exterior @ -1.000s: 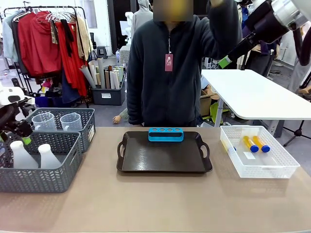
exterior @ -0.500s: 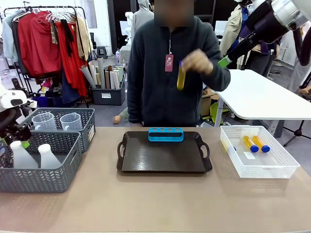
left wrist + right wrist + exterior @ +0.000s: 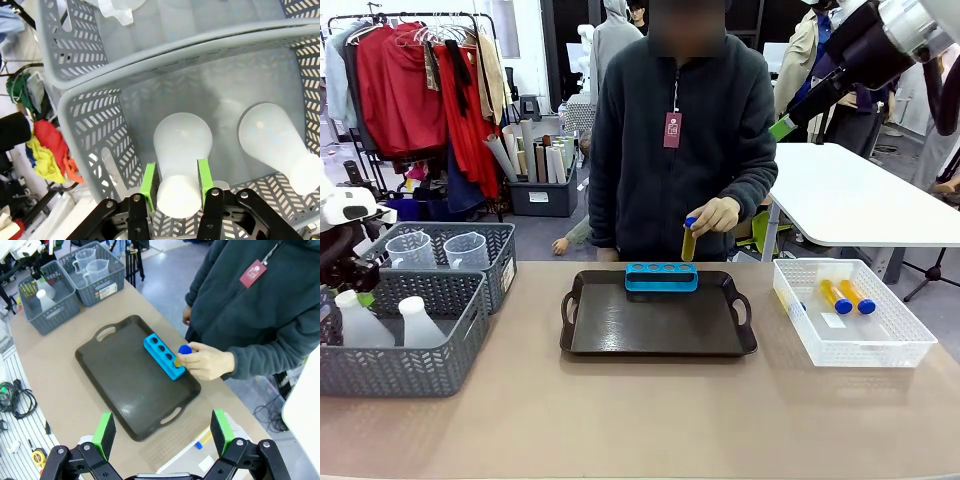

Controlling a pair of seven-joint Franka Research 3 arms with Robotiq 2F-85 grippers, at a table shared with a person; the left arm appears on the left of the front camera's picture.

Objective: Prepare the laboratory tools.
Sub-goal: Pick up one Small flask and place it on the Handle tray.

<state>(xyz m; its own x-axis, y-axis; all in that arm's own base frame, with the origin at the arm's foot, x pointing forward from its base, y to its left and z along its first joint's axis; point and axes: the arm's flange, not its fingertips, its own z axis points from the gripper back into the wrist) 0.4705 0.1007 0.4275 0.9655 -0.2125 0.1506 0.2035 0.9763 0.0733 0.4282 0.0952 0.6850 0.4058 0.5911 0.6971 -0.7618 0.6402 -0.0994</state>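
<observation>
left gripper (image 3: 176, 185) & right gripper (image 3: 162, 432): blk linkages, grn pads, silver screws. person (image 3: 675, 170): dark grey zip fleece w/ long sleeves, maroon tag (image 3: 672, 130) on lanyard.

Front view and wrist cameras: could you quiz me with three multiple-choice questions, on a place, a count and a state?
1. Where does the person's hand hold the amber tube? A) over the blue rack B) flat on the table C) in a pocket
2. How many conical flasks stand in the near grey basket? A) one B) two C) four
3. The right gripper is: A) open B) shut on the tube C) shut empty
Answers: 1A, the tube hangs above the rack; 2B, two side by side; 3A, pads wide apart.
</observation>
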